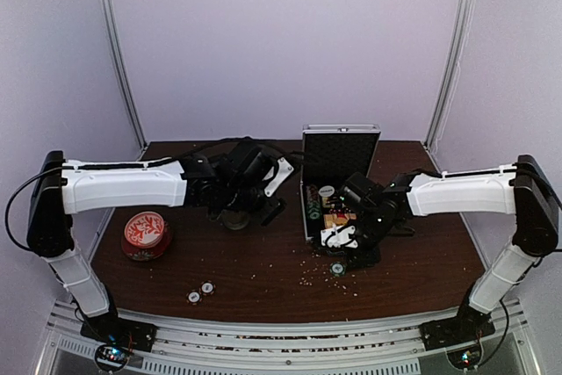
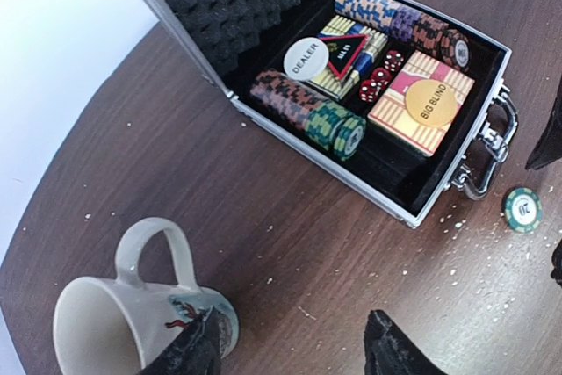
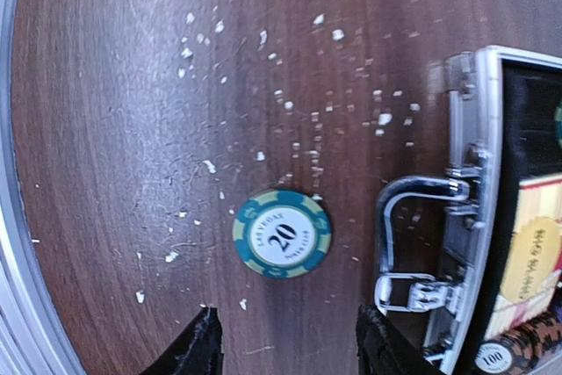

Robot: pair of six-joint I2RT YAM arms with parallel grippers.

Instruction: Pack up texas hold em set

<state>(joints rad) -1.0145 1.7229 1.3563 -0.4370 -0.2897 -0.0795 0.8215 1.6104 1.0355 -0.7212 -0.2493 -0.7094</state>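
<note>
The silver briefcase (image 1: 307,208) lies open at mid-table, its foam-lined lid (image 1: 341,154) upright. In the left wrist view the briefcase (image 2: 386,204) holds rows of chips (image 2: 307,110), the white dealer button (image 2: 305,57), red dice (image 2: 379,76) and a striped card box (image 2: 420,103). A green 20 chip (image 3: 282,234) lies on the table by the case handle (image 3: 413,234); it also shows in the top view (image 1: 337,268). My right gripper (image 3: 285,344) is open just above it, empty. My left gripper (image 2: 294,344) is open left of the case, empty.
A white patterned mug (image 2: 105,322) stands by my left gripper's left finger (image 2: 198,349). A round red-and-white tin (image 1: 146,233) sits at the left. Two loose chips (image 1: 200,292) lie near the front edge. White crumbs dot the table around the case.
</note>
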